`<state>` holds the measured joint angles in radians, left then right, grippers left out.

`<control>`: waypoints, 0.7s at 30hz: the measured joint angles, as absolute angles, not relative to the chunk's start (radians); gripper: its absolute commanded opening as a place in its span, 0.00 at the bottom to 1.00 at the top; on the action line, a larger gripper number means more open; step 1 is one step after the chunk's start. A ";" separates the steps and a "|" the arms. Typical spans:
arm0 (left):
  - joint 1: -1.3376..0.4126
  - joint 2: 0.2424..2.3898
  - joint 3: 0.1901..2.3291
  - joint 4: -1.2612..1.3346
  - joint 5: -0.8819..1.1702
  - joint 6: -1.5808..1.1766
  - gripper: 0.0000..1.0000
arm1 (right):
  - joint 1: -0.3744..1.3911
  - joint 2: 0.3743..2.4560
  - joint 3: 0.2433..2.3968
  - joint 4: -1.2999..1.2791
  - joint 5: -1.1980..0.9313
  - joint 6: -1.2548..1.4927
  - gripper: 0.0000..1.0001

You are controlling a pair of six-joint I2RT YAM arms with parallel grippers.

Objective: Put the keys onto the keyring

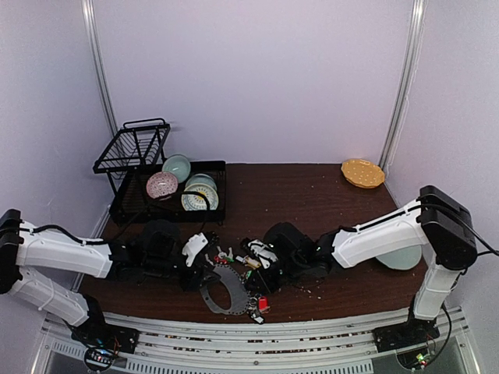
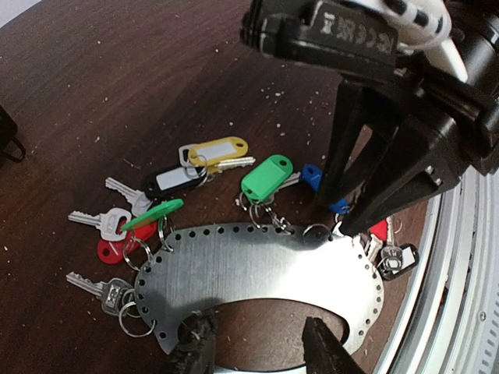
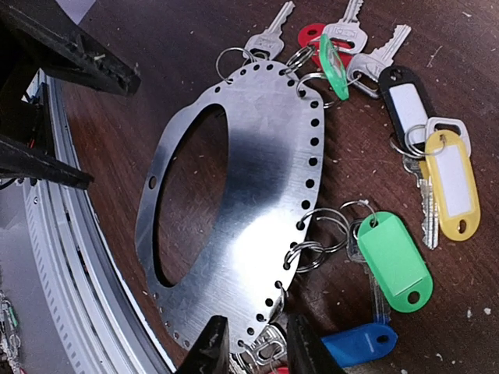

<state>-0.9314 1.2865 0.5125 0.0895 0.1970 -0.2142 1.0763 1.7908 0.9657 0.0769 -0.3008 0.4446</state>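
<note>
The keyring (image 2: 257, 269), a flat perforated metal oval, lies on the counter (image 2: 117, 93) between both arms, long axis running diagonally from back left to front right. The left gripper (image 2: 257, 347) has its fingers spread astride the near rim. The right gripper (image 3: 249, 347) stands with fingers slightly parted at the rim beside a blue-tagged key (image 3: 359, 343); whether it pinches a ring cannot be told.

I see a black wire dish rack (image 1: 148, 167) at ten o'clock on the dark wooden worktop (image 1: 312, 199), holding a pale green bowl (image 1: 177, 166), a pink patterned bowl (image 1: 161, 185) and a striped plate (image 1: 200, 192). A yellow plate (image 1: 362, 173) sits at two o'clock.
</note>
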 measured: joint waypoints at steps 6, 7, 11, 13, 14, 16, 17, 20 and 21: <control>-0.931 1.272 0.513 0.104 0.195 -0.211 0.42 | 1.076 1.841 0.997 0.068 -0.326 0.446 0.32; -0.931 1.269 0.513 0.107 0.194 -0.211 0.42 | 1.074 1.849 1.004 0.065 -0.326 0.450 0.33; -0.931 1.260 0.513 0.113 0.189 -0.210 0.42 | 1.067 1.856 1.031 0.059 -0.300 0.459 0.35; -0.931 1.260 0.513 0.113 0.186 -0.208 0.42 | 1.061 1.856 1.044 0.054 -0.291 0.459 0.35; -0.931 1.260 0.513 0.113 0.184 -0.207 0.42 | 1.055 1.856 1.054 0.045 -0.291 0.456 0.34; -0.931 1.260 0.513 0.113 0.183 -0.206 0.43 | 1.034 1.856 1.077 0.017 -0.296 0.441 0.34; -0.931 1.260 0.513 0.113 0.183 -0.205 0.44 | 1.018 1.856 1.089 0.004 -0.301 0.429 0.33; -0.931 1.271 0.517 0.109 0.183 -0.198 0.42 | 0.976 1.856 1.110 -0.035 -0.320 0.386 0.34; -0.931 1.287 0.531 0.094 0.182 -0.192 0.41 | 0.964 1.855 1.110 -0.041 -0.327 0.372 0.34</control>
